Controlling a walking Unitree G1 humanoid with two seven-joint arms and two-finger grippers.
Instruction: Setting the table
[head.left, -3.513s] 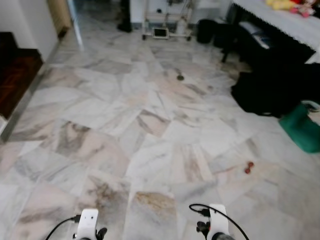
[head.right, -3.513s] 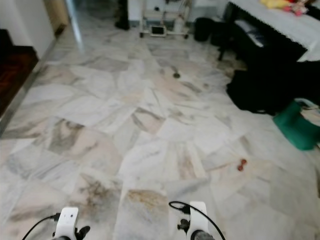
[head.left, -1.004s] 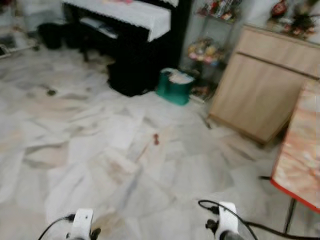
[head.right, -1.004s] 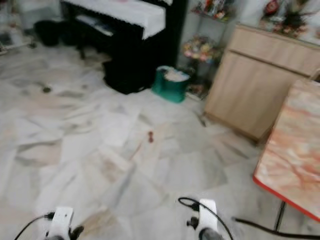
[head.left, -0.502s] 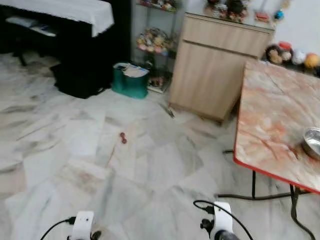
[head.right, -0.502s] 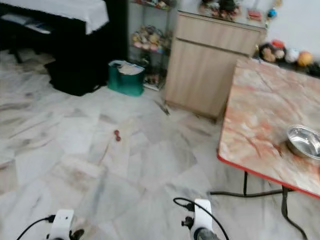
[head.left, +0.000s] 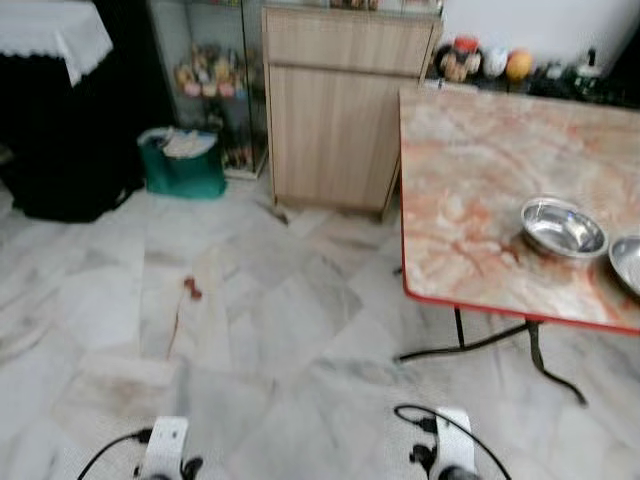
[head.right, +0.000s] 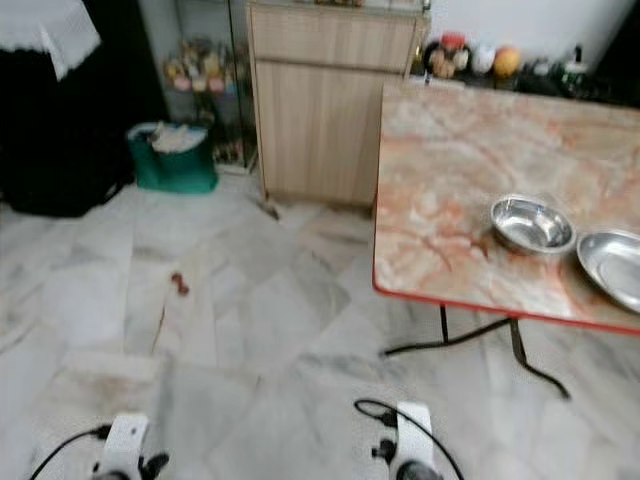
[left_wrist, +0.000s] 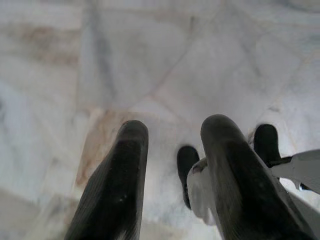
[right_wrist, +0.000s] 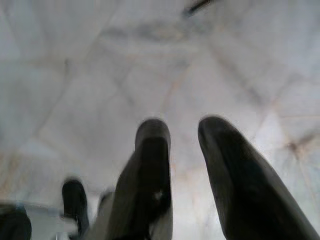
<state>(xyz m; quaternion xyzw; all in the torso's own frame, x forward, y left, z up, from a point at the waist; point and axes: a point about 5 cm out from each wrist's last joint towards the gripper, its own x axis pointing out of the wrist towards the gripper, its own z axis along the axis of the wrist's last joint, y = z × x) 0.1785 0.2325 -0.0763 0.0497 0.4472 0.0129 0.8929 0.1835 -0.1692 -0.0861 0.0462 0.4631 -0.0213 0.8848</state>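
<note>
Turning from open floor, we now face the counter (head.left: 470, 200), its two steel bowls (head.right: 532, 222) ahead and right of our right gripper (right_wrist: 182, 150); both grippers hang spread, empty, left gripper (left_wrist: 172, 165) moving.

Both silver arms hang low in front of the body, only their wrist ends showing at the bottom edge of the head views, each with a white housing and a looping black cable. The left gripper (left_wrist: 172, 145) points down toward the floor, its two long black fingers (left_wrist: 122, 175) parted with a clear gap between them and nothing held. The right gripper (right_wrist: 185, 135) likewise points down, its two long black fingers (right_wrist: 152, 165) spread apart and empty. Part of the robot's own lower body shows beneath both grippers.
</note>
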